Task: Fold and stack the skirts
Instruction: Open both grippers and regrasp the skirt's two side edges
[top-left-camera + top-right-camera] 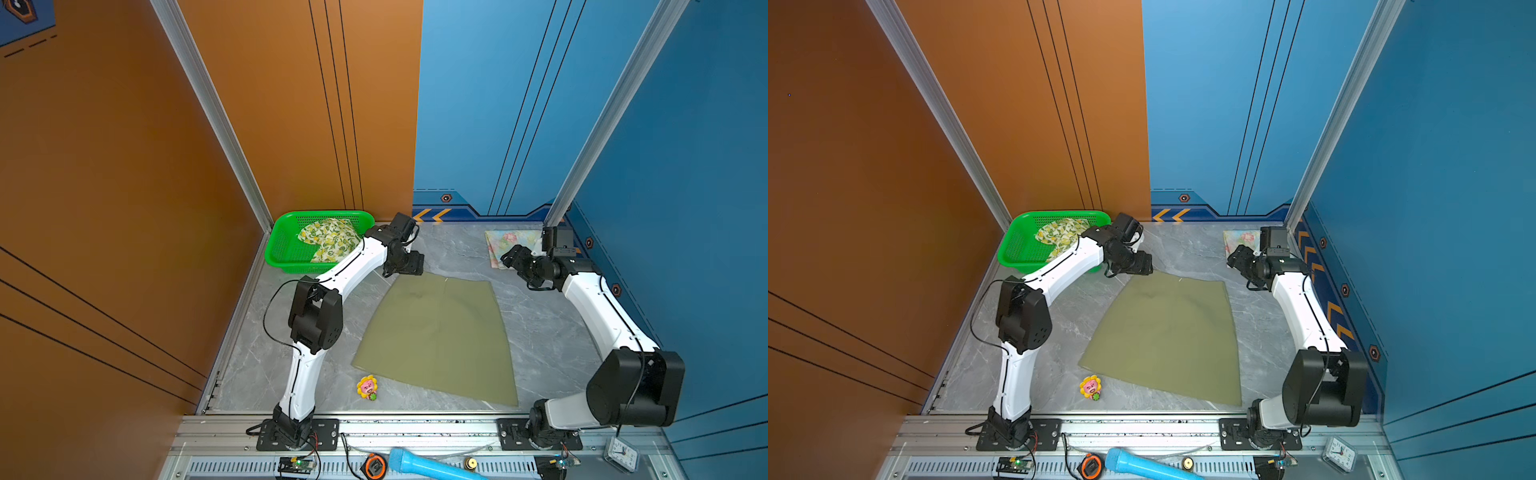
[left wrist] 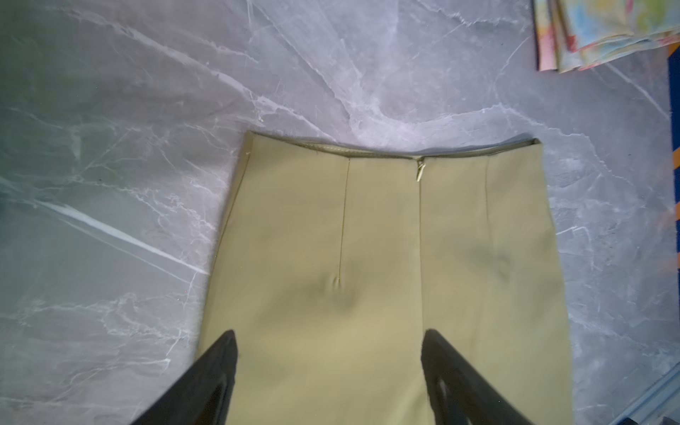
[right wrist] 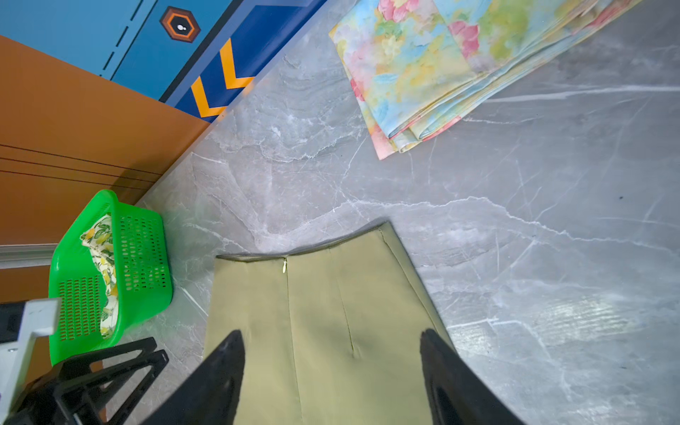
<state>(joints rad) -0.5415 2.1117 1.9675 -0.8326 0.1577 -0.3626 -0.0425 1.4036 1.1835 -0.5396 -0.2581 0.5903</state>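
1. Olive skirt [image 1: 440, 336] lies spread flat on the grey marbled tabletop [image 1: 540, 332]. Its narrow waistband points toward the back wall and its wider hem toward the arm bases; both top views show it so [image 1: 1167, 332].
2. A small metal zip pull [image 2: 420, 172] sits at the middle of the olive skirt's waistband.
3. Above the waistband end on the left arm's side, the left end effector [image 2: 329, 333] is released. Its two black fingers [image 2: 220, 368] stand wide apart with only flat cloth below them. The tips do not touch the cloth.
4. Near the opposite waistband end, the right end effector [image 3: 331, 333] is also released, fingers spread wide and gripping nothing.
5. A floral skirt [image 3: 423, 66], folded into several layers, lies beyond the olive skirt's waistband on the right arm's side. Bare tabletop separates the two.
6. A lemon skirt [image 1: 332, 241] sits crumpled inside a green mesh basket [image 1: 282, 249]. The basket stands beyond the olive skirt's waistband on the left arm's side, near it but apart.
7. A small sunflower toy [image 1: 367, 387] lies just beside the olive skirt's hem corner on the left arm's side, not touching it.
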